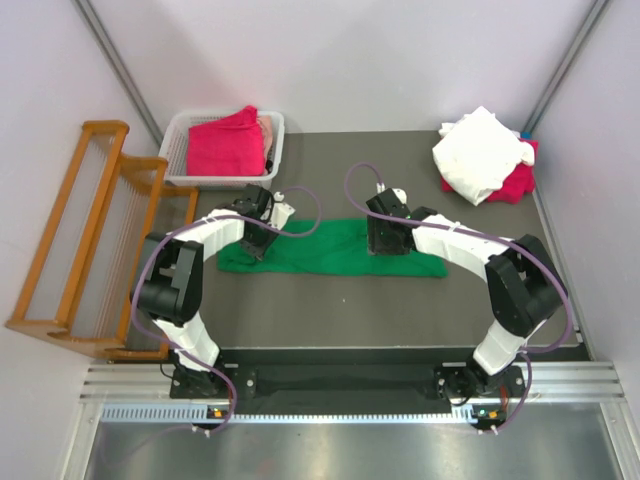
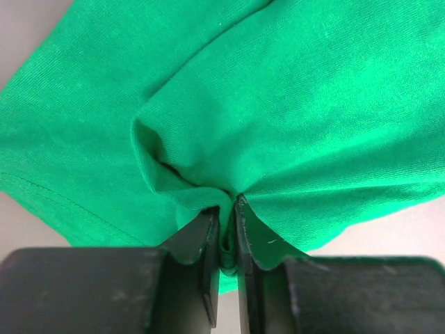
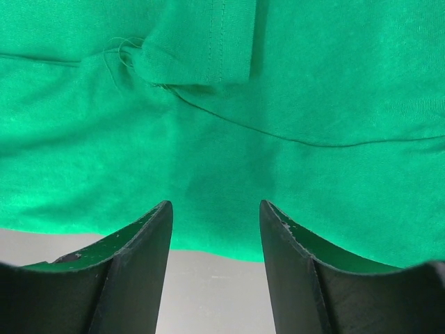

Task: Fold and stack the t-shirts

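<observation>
The green t-shirt (image 1: 330, 250) lies mid-table as a long band from 9 to 3 o'clock, already narrowed. A white t-shirt (image 1: 480, 155) heaped on a crimson t-shirt (image 1: 518, 185) sits at 1 o'clock. The left gripper (image 2: 226, 209) pinches a pucker of green at the band's 9 o'clock end. The right gripper (image 3: 215, 216) stands spread over the cloth's edge toward 3. This looks like grasping for the next fold, I judge: the right jaws must close on cloth before both lift together.
</observation>
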You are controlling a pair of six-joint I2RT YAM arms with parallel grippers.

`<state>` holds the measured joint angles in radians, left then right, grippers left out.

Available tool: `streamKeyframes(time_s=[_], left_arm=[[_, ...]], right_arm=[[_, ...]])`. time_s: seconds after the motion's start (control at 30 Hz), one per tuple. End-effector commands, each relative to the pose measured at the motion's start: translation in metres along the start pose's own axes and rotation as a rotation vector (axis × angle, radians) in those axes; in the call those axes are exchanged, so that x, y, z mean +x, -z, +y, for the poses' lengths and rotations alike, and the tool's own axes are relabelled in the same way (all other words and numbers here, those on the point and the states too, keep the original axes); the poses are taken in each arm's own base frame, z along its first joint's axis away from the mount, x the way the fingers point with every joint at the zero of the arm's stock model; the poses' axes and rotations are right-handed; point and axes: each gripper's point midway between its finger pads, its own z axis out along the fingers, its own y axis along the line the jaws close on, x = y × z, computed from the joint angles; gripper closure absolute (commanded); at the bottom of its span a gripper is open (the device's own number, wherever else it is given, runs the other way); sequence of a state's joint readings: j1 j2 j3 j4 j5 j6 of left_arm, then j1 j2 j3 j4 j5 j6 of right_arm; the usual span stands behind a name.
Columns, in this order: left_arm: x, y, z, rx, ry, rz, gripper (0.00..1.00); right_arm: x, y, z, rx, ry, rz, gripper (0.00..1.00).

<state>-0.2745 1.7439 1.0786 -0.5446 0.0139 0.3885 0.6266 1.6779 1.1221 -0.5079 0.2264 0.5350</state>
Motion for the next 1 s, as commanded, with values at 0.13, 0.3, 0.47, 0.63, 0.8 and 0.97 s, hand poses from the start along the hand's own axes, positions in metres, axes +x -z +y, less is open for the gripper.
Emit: streamKeyframes(time_s=[0.13, 0.3, 0.47, 0.63, 0.8, 0.97], left_arm=[[0.013, 0.01, 0.033, -0.103, 0.005, 0.046, 0.9], [0.012, 0.019, 0.038, -0.111, 0.017, 0.036, 0.94], [0.004, 0.029, 0.038, -0.11, 0.029, 0.003, 0.95], [0.004, 0.033, 0.038, -0.112, 0.037, -0.005, 0.84], [0.005, 0.036, 0.039, -0.117, 0.038, -0.014, 0.94], [0.008, 0.042, 0.053, -0.145, 0.047, -0.015, 1.0]], right_arm=[[-0.015, 0.007, 0.012, -0.03, 0.003, -0.052, 0.48], [-0.013, 0.006, 0.007, -0.006, 0.012, -0.04, 0.48], [-0.002, -0.007, 0.003, 0.008, 0.014, 0.018, 0.48], [0.006, -0.024, 0.005, 0.013, 0.028, 0.08, 0.47], [0.013, -0.036, 0.001, 0.018, 0.027, 0.12, 0.48], [0.012, -0.037, -0.007, 0.048, 0.02, 0.123, 0.5]])
